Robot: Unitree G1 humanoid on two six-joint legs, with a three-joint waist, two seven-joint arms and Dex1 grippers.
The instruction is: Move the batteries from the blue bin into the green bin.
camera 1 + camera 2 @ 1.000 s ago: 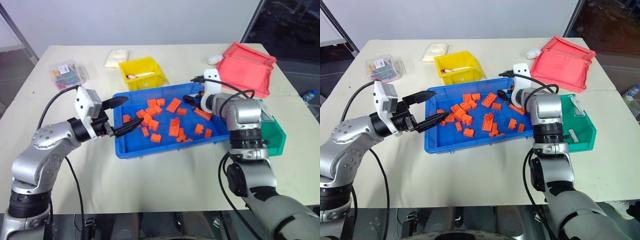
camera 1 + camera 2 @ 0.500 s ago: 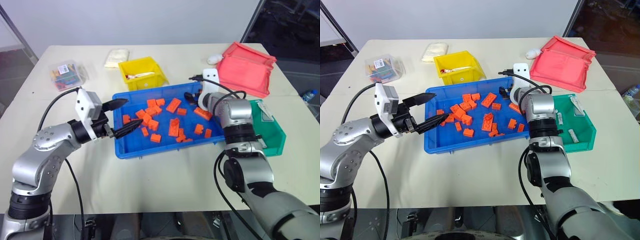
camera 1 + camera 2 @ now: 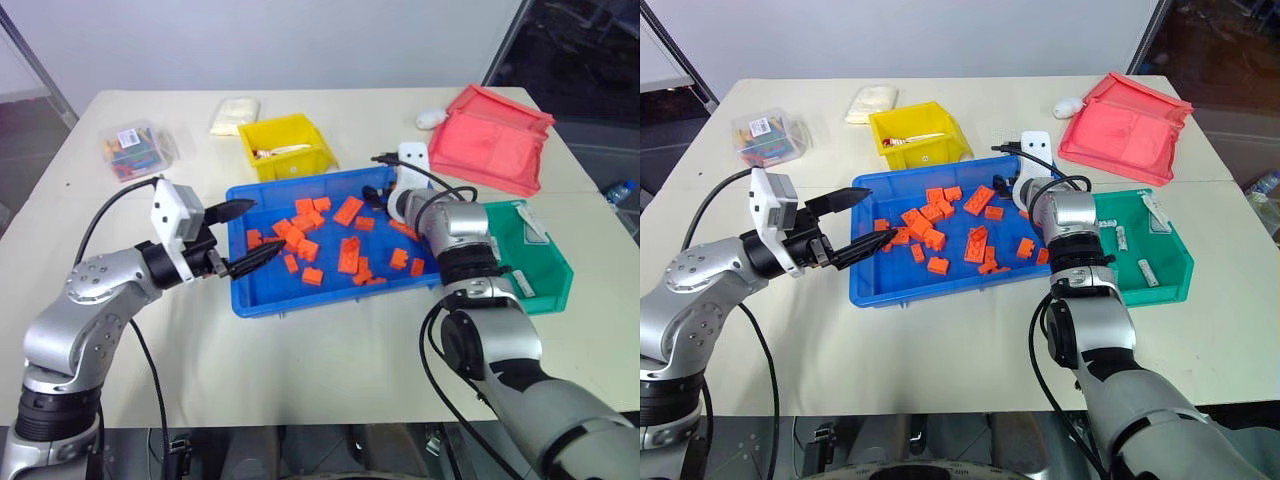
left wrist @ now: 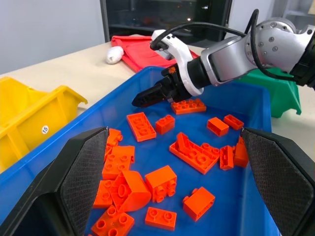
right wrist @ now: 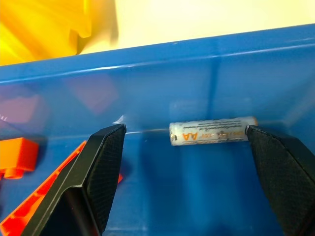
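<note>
With fingers spread around nothing, the right gripper (image 5: 183,183) is closing in on an AA battery (image 5: 212,132) lying against the blue bin's (image 3: 300,300) far wall, pickup nearing, while the open-fingered left gripper (image 3: 243,238) is hovering over the bin's left end.

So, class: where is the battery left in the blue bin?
The battery lies on the blue bin floor against its far wall, between the right gripper's open jaws.

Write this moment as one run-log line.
right gripper: open, over battery in blue bin | left gripper: open, empty | green bin: holds batteries
</note>
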